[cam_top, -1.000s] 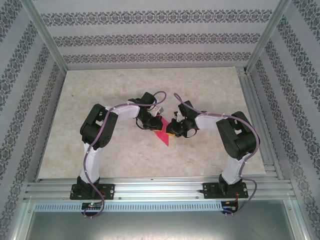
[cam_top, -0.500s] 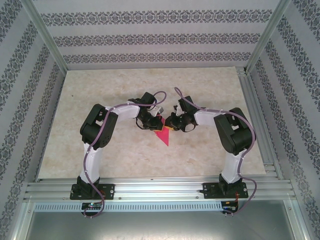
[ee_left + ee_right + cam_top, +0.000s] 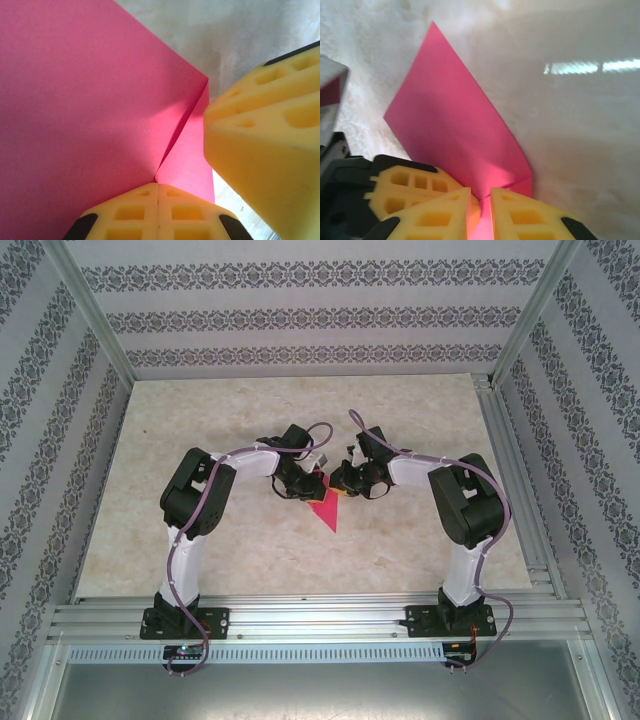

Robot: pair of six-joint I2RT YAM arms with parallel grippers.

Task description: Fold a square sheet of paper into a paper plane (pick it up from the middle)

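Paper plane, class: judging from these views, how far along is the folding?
Done: the sheet of paper is folded into a pointed shape. In hand: the left fingers pinch it; the right fingers are part open. Left: no narrow dart yet, so more folds likely remain.

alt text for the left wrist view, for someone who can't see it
A folded magenta-pink sheet of paper takes up most of the frame, and its crease runs down into the left gripper, whose yellow fingers are shut on it at the bottom edge. Another yellow finger crowds in from the right, with the pale marbled table behind.
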